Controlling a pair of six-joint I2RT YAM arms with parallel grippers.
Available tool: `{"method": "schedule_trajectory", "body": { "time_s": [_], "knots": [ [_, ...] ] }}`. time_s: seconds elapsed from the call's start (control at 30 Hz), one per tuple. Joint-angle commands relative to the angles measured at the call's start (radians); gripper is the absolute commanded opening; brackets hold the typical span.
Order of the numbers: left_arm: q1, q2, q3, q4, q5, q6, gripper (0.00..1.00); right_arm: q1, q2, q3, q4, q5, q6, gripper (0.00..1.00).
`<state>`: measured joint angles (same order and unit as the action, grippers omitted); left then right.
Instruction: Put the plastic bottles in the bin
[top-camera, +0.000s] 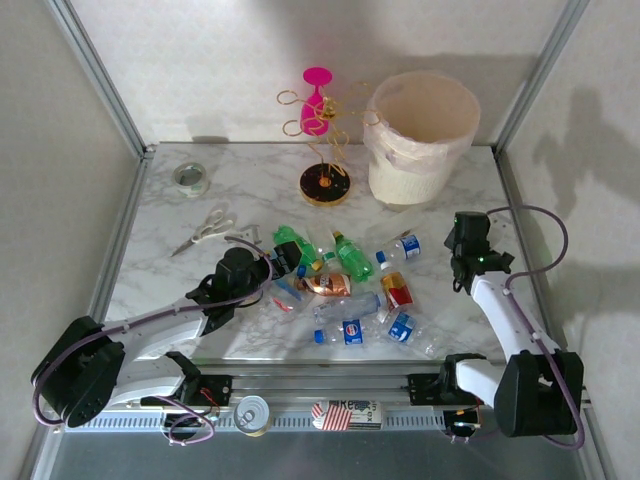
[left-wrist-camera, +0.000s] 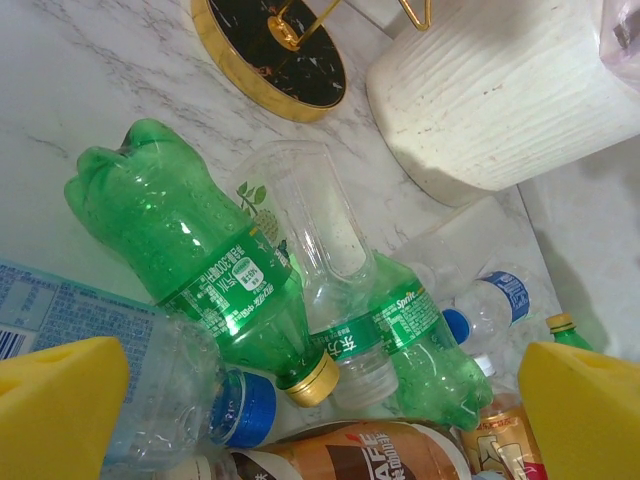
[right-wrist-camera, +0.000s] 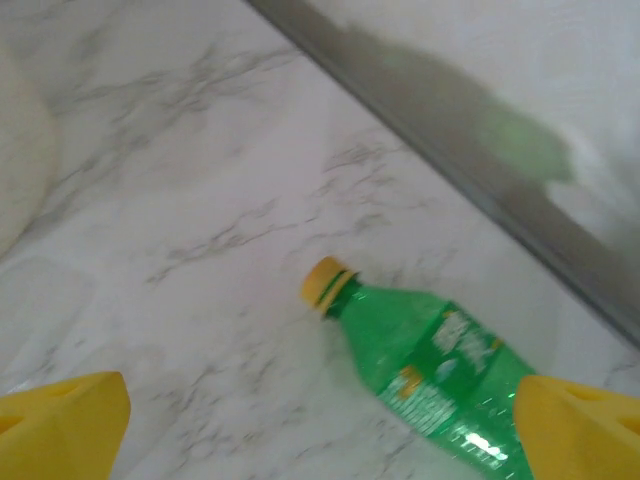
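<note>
1. The plastic bottles (top-camera: 345, 290) lie heaped on the marble table (top-camera: 250, 190) between the arms, well short of the bin (top-camera: 405, 175) at the far right.
2. The left gripper (top-camera: 288, 262) hangs over the pile's left edge, jaws spread wide and holding nothing, with green bottles (left-wrist-camera: 200, 250) beneath.
3. The right gripper (top-camera: 466, 228) is likewise released, with one green bottle (right-wrist-camera: 430, 370) ahead.
4. A gold-rimmed stand (top-camera: 325, 184) sits just left of the bin.
5. Scissors (top-camera: 205, 228) and a tape roll (top-camera: 191, 178) lie far left.

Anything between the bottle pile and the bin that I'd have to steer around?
Partly. A stand with a black round base and gold wire arms sits beyond the bottles, just left of the bin. Carrying from the pile's left side would likely pass close to it; from the right side nothing visible intervenes.
</note>
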<state>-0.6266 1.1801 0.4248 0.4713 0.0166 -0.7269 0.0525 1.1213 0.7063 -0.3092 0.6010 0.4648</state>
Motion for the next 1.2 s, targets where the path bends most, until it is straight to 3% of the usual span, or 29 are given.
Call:
{"method": "schedule_trajectory", "body": {
  "time_s": [0.0, 0.2, 0.43, 0.63, 0.83, 1.17],
  "knots": [
    [0.007, 0.003, 0.029, 0.009, 0.019, -0.007, 1.0, -0.063, 0.026, -0.041, 0.098, 0.028, 0.02, 0.99],
    [0.007, 0.0, 0.031, 0.0, 0.014, -0.011, 1.0, -0.189, 0.083, -0.048, 0.171, -0.063, -0.004, 0.99],
    [0.007, 0.0, 0.022, 0.009, 0.01, -0.028, 1.0, -0.306, 0.174, -0.073, 0.196, -0.318, -0.037, 0.99],
    [0.007, 0.01, 0.028, 0.011, 0.013, -0.022, 1.0, -0.315, 0.218, -0.076, 0.195, -0.382, -0.04, 0.99],
    [0.007, 0.022, 0.029, 0.019, 0.004, -0.019, 1.0, -0.307, 0.155, -0.122, 0.179, -0.518, -0.016, 0.99],
    [0.007, 0.03, 0.034, 0.012, 0.004, -0.012, 1.0, -0.288, 0.143, -0.16, 0.161, -0.469, -0.013, 0.97]
  ]
}}
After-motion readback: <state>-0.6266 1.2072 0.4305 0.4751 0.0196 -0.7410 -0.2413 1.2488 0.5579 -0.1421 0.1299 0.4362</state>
